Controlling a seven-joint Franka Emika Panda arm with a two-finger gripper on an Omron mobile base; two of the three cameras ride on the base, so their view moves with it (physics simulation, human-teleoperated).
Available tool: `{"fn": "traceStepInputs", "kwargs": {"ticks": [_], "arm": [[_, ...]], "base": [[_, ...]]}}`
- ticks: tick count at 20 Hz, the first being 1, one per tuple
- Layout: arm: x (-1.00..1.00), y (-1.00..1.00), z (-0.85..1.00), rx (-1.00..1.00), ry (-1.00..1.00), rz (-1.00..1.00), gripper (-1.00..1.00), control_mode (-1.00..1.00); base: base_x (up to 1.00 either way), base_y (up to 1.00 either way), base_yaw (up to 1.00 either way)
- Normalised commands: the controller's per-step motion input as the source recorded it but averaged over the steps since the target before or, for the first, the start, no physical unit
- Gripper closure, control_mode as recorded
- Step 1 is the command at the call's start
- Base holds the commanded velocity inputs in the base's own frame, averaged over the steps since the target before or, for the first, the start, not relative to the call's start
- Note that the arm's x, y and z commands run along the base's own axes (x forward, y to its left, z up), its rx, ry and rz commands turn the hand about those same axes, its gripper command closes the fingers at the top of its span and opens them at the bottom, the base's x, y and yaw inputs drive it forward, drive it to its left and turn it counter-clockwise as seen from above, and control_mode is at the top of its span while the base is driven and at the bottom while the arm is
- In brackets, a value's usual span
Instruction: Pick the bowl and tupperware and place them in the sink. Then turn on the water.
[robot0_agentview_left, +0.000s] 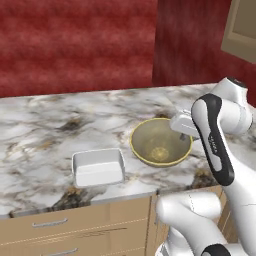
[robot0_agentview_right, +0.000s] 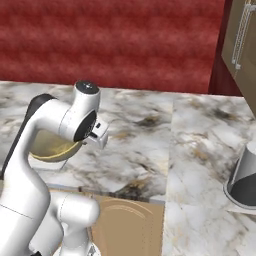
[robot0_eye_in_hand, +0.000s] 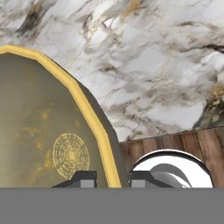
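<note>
Bowl (robot0_agentview_left: 160, 142) is hanging tilted above the marble counter (robot0_agentview_left: 45, 130), its yellowish rim pinched between the narrow fingers of the gripper (robot0_eye_in_hand: 112, 179) at its right edge. Tupperware (robot0_agentview_left: 98, 167) is sitting on the counter just left of it, near the front edge.

Marble counter (robot0_agentview_left: 45, 120) — tupperware (robot0_agentview_left: 98, 168), grey cylinder (robot0_agentview_right: 245, 180)

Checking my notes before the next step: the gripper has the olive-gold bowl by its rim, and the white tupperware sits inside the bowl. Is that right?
Not quite. The gripper does pinch the bowl by its rim, one finger each side in the hand view, but the tupperware is not inside it. The left base view shows it on the marble counter beside the bowl, apart from it.
</note>
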Motion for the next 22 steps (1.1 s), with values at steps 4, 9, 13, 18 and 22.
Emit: {"fn": "traceStepInputs", "kwargs": {"ticks": [4,9,13,18,22], "arm": [[0.0,0.0,0.0,0.0,0.0,0.0,1.0,1.0],[0.0,0.0,0.0,0.0,0.0,0.0,1.0,1.0],[0.0,0.0,0.0,0.0,0.0,0.0,1.0,1.0],[0.0,0.0,0.0,0.0,0.0,0.0,1.0,1.0],[0.0,0.0,0.0,0.0,0.0,0.0,1.0,1.0]], "base": [[-1.0,0.0,-0.09],[-0.97,0.0,-0.2],[-0.56,0.22,-0.57],[-0.28,0.34,-0.71],[-0.19,0.14,-0.71]]}}
